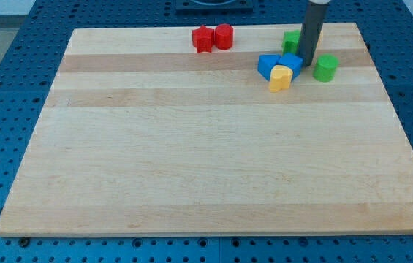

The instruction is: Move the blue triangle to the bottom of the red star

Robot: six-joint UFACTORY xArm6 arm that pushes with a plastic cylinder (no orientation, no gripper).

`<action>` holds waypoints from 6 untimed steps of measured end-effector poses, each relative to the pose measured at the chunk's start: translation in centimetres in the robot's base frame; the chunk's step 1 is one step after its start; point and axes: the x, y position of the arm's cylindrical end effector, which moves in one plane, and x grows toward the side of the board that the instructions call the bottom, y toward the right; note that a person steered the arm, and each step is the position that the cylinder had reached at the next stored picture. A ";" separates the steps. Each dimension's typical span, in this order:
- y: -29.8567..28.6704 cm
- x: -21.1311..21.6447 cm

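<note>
A pale wooden desk [206, 161] fills the camera view, set on a blue perforated base [1, 88] that shows around its edges. Up at the view's top right, the dark rod comes down from above, and my tip [306, 64] lands right in a cluster of blocks. No gripper here: the arm ends in a plain rod, so nothing opens, closes or holds.

The tip sits against the right edge of a blue block [291, 63], just beside it. A second blue block [268, 66] lies touching that one on the view's left; which of the two is the triangle I cannot tell. A yellow block [281, 77] nestles just below them, touching. One green block [291, 41] sits above, just left of the rod; a green cylinder [325, 67] stands right of the tip.

Well apart to the view's left, near the top edge, the red star [202, 39] touches a red cylinder [223, 36].
</note>
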 end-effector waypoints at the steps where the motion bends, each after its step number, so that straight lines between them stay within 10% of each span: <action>1: -1.5 0.9; 6: -2.9 0.7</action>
